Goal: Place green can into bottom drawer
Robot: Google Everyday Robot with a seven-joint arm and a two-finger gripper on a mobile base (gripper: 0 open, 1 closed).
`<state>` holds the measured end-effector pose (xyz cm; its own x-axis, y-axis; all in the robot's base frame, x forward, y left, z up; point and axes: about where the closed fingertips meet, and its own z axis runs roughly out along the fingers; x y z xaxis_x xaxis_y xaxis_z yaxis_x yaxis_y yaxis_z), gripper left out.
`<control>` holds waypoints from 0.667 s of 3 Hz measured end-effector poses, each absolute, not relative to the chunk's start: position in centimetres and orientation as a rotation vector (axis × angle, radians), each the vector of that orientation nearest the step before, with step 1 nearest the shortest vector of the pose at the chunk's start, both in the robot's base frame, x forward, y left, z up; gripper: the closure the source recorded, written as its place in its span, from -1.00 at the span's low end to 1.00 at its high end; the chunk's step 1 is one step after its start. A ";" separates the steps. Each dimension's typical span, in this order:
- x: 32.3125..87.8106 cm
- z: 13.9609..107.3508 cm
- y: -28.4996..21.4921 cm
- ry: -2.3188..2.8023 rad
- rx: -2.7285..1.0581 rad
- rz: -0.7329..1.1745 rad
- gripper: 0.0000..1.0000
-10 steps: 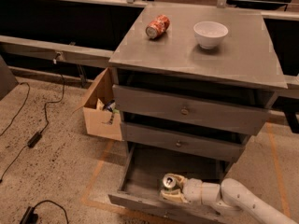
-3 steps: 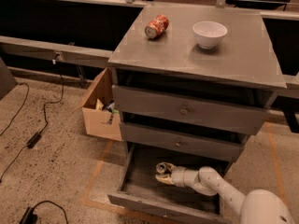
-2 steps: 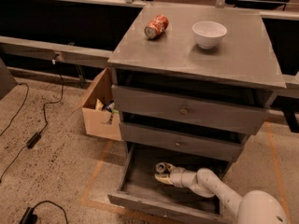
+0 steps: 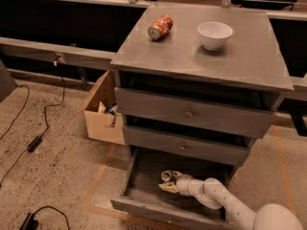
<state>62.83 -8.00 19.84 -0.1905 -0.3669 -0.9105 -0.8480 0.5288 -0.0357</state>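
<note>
The bottom drawer [image 4: 144, 206] is pulled out below the two knobbed drawers. My gripper [image 4: 169, 181] reaches into it from the lower right on the white arm. The fingers [image 4: 166, 187] sit on either side of the green can [image 4: 167, 176], whose silver top faces up; its body is mostly hidden in shadow. The gripper is open around the can, low inside the drawer, near its middle. I cannot tell whether the can touches the drawer floor.
A red-orange can [image 4: 160, 27] lies on its side and a white bowl [image 4: 215, 34] stands on the cabinet top [image 4: 249, 66]. An open cardboard box [image 4: 101, 118] sits left of the cabinet. Cables [image 4: 33, 143] run over the floor at left.
Since 3.3 s ago the gripper has carried the can leftward and deeper into the bottom drawer. Over the last second it has moved slowly, its fingers opening.
</note>
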 end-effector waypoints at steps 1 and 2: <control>62.0 20.6 -9.3 1.793 -1.004 0.583 -1.00; 60.8 22.8 -10.9 1.794 -0.998 0.574 -1.00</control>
<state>60.83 -10.94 22.81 -0.1961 -0.3760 -0.9056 -0.8316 0.5531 -0.0495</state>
